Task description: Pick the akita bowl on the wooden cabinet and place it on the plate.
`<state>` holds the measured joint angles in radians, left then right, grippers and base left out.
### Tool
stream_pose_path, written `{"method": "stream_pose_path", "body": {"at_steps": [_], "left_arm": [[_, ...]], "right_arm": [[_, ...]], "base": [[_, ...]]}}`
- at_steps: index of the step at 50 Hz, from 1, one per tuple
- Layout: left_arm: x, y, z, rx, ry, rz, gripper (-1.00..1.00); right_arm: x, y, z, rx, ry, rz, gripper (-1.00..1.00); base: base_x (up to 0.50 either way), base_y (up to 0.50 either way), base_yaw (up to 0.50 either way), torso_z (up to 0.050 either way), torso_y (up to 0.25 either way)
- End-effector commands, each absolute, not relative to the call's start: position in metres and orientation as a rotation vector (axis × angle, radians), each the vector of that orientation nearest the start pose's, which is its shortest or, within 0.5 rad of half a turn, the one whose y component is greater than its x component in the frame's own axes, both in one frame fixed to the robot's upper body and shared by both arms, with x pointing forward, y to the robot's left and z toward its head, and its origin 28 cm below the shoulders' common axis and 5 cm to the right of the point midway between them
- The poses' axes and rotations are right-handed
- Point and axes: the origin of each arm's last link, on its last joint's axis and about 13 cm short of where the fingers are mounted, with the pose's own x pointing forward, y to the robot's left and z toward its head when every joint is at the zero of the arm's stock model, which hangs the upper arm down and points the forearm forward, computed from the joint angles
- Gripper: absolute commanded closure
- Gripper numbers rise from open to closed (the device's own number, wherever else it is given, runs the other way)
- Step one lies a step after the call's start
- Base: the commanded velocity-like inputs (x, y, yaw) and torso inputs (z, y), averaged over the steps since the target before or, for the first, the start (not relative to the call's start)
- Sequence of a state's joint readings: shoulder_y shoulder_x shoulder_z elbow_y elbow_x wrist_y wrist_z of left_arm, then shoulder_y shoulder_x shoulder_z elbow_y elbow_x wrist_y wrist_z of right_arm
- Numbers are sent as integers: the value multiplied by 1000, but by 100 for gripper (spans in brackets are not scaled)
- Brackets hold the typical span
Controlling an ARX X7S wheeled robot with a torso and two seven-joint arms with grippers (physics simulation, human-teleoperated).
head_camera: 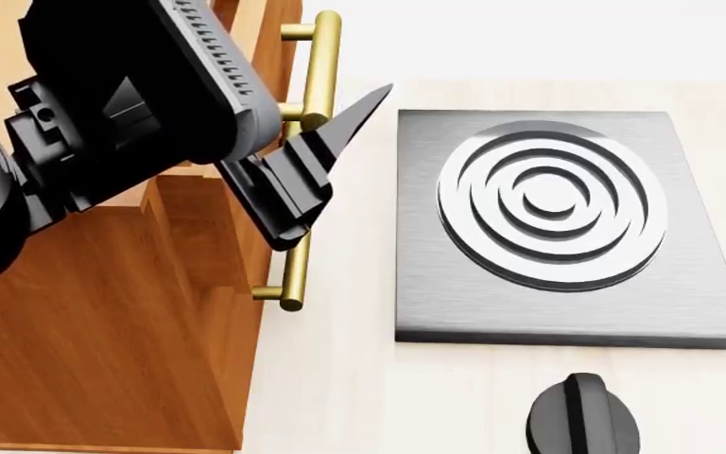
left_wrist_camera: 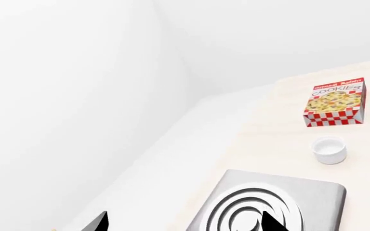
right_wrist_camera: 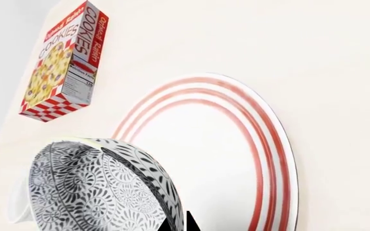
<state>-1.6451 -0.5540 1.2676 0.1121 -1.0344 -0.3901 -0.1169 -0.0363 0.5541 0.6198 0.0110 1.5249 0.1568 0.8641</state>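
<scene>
While the head view is filled by the left arm, whose left tool is held over the front edge of the wooden cabinet beside its brass bar handles, neither the akita bowl nor the plate is seen there. Only the grey stove slab with its ringed burner and a black knob are shown on the pale worktop.

From the right wrist camera, the akita bowl is seen tilted, close to the lens, at the rim of the plate, with a cookie box beyond. The right tool is closed on the bowl.

From the left wrist camera, the left tool's fingertips are seen spread wide, nothing between them; a white cup is also shown.
</scene>
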Motion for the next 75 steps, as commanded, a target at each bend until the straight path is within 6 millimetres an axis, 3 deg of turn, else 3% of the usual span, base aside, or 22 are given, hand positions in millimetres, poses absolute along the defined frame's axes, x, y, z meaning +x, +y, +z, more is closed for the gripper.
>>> {"method": "stream_pose_path", "body": {"at_steps": [1,32,33,64,75], "left_arm": [[314,163,324,525,-317,-778,-100],[314,165,318,522,-307,-774,-100],[314,165,318,522,-307,-773,-100],[314,166,318,522,-307,-766,-100],[313,169,317,517,-306,-759,-100]], "right_arm": [[182,-308,112,1067,54,-1062,100],[182,-310,106,1070,54,-1081,100],[182,-310,106,1067,51,-1080,-100],[183,-310,106,1054,52,-1070,-100],[179,-310,117,1032,23,-1060,-100]], "base": [[0,0,0,0,0],[0,0,0,0,0],[0,0,0,0,0],[0,0,0,0,0],[0,0,0,0,0]]}}
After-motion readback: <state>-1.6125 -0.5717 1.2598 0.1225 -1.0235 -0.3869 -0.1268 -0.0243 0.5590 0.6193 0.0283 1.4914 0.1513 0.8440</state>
